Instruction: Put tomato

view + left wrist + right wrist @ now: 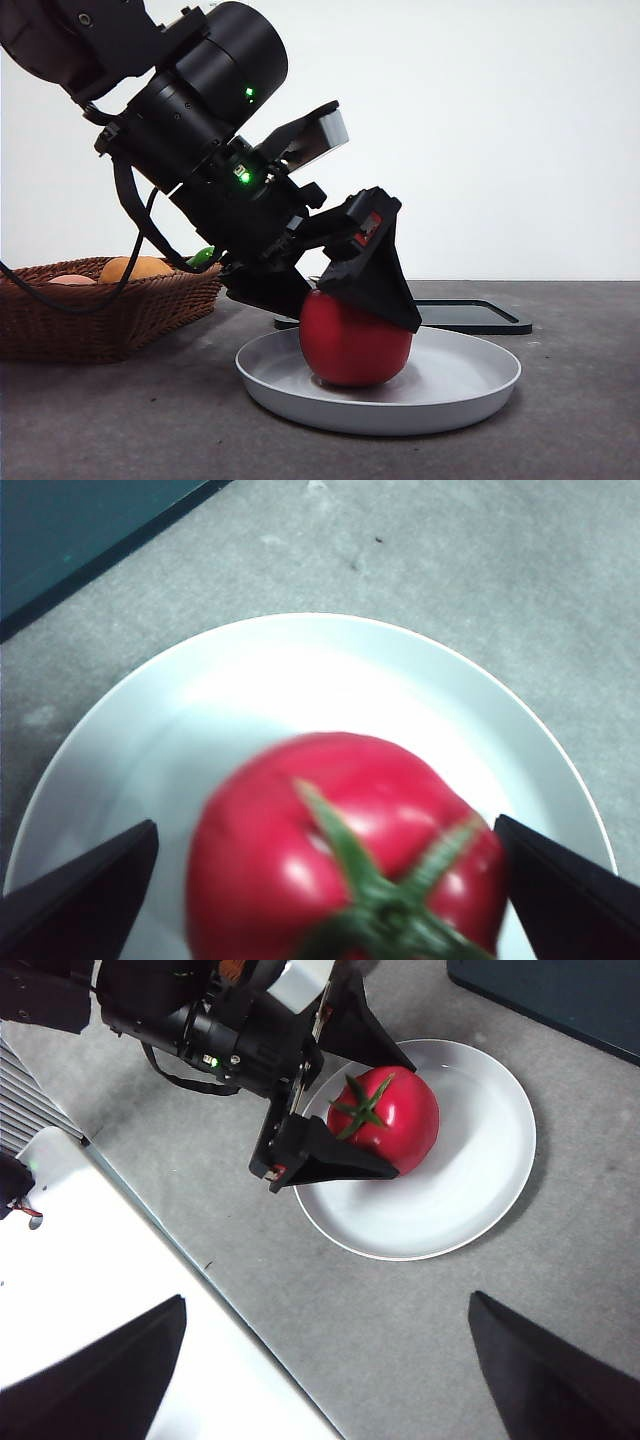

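Plate rim [300, 408] sits closest in the front view, and the tomato [352, 342] rests in the plate, toward its basket side. My left gripper [335, 290] is tilted down over the fruit, one black jaw draped across its upper right shoulder. Wicker basket [110, 312] behind holds an orange fruit [135, 268] and a pale pinkish one [72, 280]; dark flat tray [470, 316] lies behind the plate.

Left wrist view: tomato [340, 860] fills the gap, calyx [385, 900] up, my jaws spread wide to either side with white plate [300, 680] visible between each jaw and the skin. So I read it as released, not gripped.

Right wrist view: my right gripper [320, 1380] hangs well above the table, jaws wide apart and empty; the tomato [395, 1118] is off-centre on the plate [470, 1180].

Risks, my call:
- Lifting out at this tilt, the overhanging jaw could catch the shoulder and roll it.
- Round glossy fruit on a smooth, shallow dish: a small nudge may send it to the rim or over.
- Better to rise straight along the jaw axis, slowly.
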Motion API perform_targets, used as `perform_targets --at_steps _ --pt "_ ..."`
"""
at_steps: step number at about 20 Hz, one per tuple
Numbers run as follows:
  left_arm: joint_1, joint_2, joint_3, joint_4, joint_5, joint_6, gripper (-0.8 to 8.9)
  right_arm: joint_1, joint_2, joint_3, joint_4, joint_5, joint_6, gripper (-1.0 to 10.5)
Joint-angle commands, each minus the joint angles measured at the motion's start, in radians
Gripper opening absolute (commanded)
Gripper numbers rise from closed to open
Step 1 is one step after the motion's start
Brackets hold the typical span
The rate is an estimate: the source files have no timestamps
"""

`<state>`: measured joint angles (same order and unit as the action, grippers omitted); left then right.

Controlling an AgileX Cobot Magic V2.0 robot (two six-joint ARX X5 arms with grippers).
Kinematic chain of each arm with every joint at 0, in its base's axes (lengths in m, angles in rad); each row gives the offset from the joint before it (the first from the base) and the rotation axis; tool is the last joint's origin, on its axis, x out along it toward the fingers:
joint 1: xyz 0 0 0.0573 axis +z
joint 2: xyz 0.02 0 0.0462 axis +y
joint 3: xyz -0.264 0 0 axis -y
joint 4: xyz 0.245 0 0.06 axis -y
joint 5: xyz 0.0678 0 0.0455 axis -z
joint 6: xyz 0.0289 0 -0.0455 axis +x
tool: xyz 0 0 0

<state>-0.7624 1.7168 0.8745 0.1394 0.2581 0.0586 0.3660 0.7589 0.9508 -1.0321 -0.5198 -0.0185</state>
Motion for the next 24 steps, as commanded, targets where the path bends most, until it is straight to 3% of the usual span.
perform_targets --at_steps 1,7,13,20,24 --pt "-0.011 0.019 0.016 0.010 0.000 -0.027 5.63 0.005 0.004 0.018 0.004 -0.001 0.011 4.5" --pt "0.002 -0.074 0.017 -0.006 0.000 -0.050 5.63 0.005 0.004 0.018 -0.002 0.000 0.010 4.5" --pt "0.063 -0.315 0.017 -0.147 -0.001 -0.050 5.59 0.005 0.005 0.018 0.005 0.004 0.010 4.5" --pt "0.178 -0.666 0.017 -0.557 0.000 -0.052 5.58 0.005 0.015 0.018 0.100 0.004 0.011 4.5" --pt "0.193 -0.830 0.017 -0.795 0.001 -0.052 5.58 0.005 0.078 0.018 0.124 0.003 0.011 4.5"
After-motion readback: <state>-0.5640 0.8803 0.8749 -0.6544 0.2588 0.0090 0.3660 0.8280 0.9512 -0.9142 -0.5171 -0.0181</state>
